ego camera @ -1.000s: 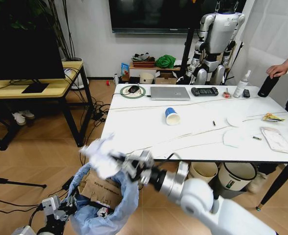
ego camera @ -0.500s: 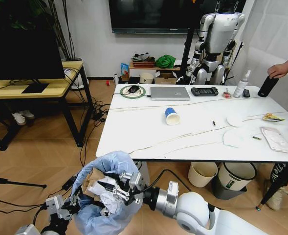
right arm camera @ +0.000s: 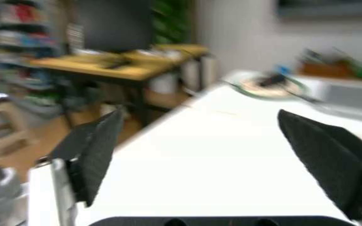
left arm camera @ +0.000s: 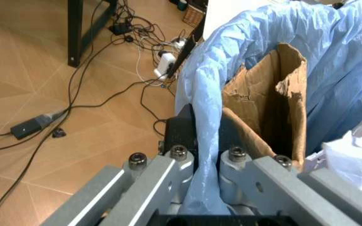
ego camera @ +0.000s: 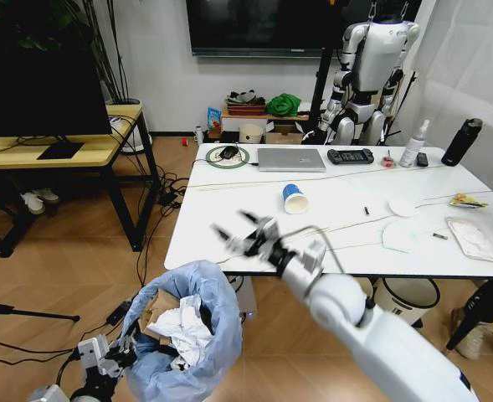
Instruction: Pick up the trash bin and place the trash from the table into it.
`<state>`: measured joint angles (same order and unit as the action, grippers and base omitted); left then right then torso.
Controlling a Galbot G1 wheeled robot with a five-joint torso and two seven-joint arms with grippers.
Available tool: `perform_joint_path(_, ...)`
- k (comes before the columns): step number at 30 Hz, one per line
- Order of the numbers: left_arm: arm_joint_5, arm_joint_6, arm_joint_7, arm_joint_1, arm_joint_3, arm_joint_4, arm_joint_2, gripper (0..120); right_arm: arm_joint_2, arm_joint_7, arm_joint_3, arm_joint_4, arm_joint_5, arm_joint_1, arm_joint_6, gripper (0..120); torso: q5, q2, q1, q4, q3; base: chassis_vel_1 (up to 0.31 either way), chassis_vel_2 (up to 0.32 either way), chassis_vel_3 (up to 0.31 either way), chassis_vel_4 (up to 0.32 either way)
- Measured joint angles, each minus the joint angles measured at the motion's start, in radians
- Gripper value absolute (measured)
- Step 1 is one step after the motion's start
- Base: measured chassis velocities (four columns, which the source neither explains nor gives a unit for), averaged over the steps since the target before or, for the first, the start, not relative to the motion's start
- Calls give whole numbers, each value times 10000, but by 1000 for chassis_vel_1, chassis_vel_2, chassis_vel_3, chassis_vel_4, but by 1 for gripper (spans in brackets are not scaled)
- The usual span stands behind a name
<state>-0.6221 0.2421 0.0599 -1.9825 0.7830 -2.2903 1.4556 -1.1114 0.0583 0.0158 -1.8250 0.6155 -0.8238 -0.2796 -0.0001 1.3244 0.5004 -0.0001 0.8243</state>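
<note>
The right gripper hovered empty with jaws spread over the near edge of the marble table. The left gripper pinched the rim of the blue-bagged trash bin, low beside the table, with a crumpled tissue and cardboard carton inside.

Right arm stretches forward from the lower right, elbow bent, forearm angled up and to the left. The right gripper hangs at the near edge of the counter, fingers spread wide, nothing between them. Left gripper sits low at the robot's left, fingers clamped on the trash bin rim.
</note>
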Motion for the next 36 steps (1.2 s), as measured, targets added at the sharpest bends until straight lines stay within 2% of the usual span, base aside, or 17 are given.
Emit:
perform_joint_path(4,-11,-14,8,-40,81,-63,-15,0,-535,573,-585,1846,35,615,-497,100,3,-1,0,0,0,0,0,0,0)
perform_joint_path(6,-14,-15,10,-47,88,-74,-15,0,-597,607,-628,2151,42,735,-502,100,0,0,0,0,0,0,0,0,0)
perform_joint_path(12,-20,-19,13,-55,99,-124,6,0,-1155,471,-721,4368,77,1771,-256,100,0,-1,0,2,0,0,0,0,0)
perform_joint_path(14,-21,-20,13,-58,101,-128,10,0,-1217,422,-723,4579,79,1873,-224,100,1,-1,0,1,0,0,0,0,0)
perform_joint_path(17,-25,-25,14,-66,110,-137,16,0,-1433,293,-728,5234,79,2178,-61,90,0,-1,0,1,0,0,0,0,0)
perform_joint_path(18,-25,-25,14,-66,110,-137,16,0,-1433,293,-728,5234,79,2178,-61,90,0,-1,0,1,0,0,0,0,0)
perform_joint_path(23,-27,-30,15,-53,115,-137,32,0,-1691,291,-687,5870,26,2456,84,68,0,-1,0,1,-1,0,0,0,0)
perform_joint_path(26,-28,-33,15,-56,115,-137,35,0,-1743,300,-686,5965,0,2511,87,60,0,-1,0,1,-1,0,0,0,0)
perform_joint_path(29,-31,-41,14,-67,130,-145,29,0,-1815,364,-674,6148,-77,2604,87,45,0,0,0,0,-2,0,0,0,0)
perform_joint_path(30,-33,-41,15,-68,130,-146,30,0,-1833,409,-671,6186,-87,2620,87,45,0,-1,0,0,-2,0,0,0,0)
perform_joint_path(32,-39,-42,16,-69,130,-156,28,0,-1905,565,-667,6323,-128,2677,85,34,0,-1,-2,1,-1,0,0,0,0)
perform_joint_path(34,-40,-43,16,-69,129,-156,26,0,-1917,588,-668,6349,-149,2689,85,32,0,0,-2,1,-1,0,0,0,0)
perform_joint_path(36,-42,-43,17,-69,128,-156,21,0,-1924,622,-668,6378,-183,2701,85,22,0,-1,-2,1,-1,0,0,0,0)
